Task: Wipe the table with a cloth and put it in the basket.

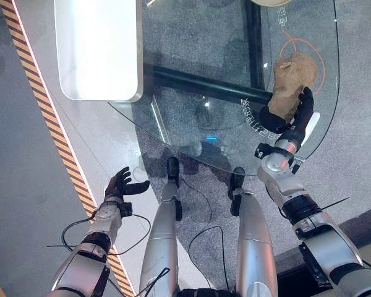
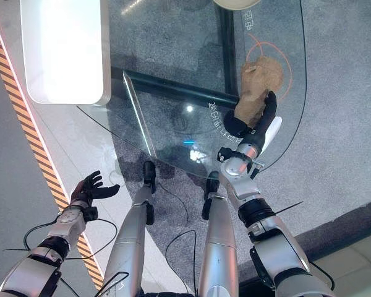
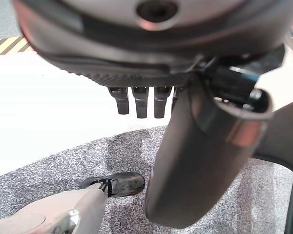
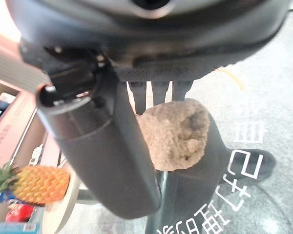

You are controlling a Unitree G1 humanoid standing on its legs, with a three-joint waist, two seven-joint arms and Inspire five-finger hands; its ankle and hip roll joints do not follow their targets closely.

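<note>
I had the right robot hand [image 1: 288, 117] on the brown cloth [image 1: 290, 80], which lay bunched on the glass surface [image 1: 191, 93] inside an orange ring [image 1: 318, 52] marked on the glass, toward my right. From the right wrist view the fingers [image 4: 154, 92] reached over the near edge of the cloth [image 4: 173, 134] and the thumb sat beside it, so I judged the hand was still open around the cloth, not yet pinching it. The left robot hand [image 1: 122, 184] hung off to my left over the floor, well apart from the surface, its fingers loose and carrying nothing.

To wipe well from there, I reckoned I should press the cloth flat rather than drag it as a lump, keep the palm low, and sweep in broad overlapping passes back toward the middle of the glass. The surface's curved edge was near the wrist, so I would have kept strokes short there to avoid pushing the cloth over. A pale rim [image 1: 271, 2] at the far edge might have been the basket; I could not tell.
</note>
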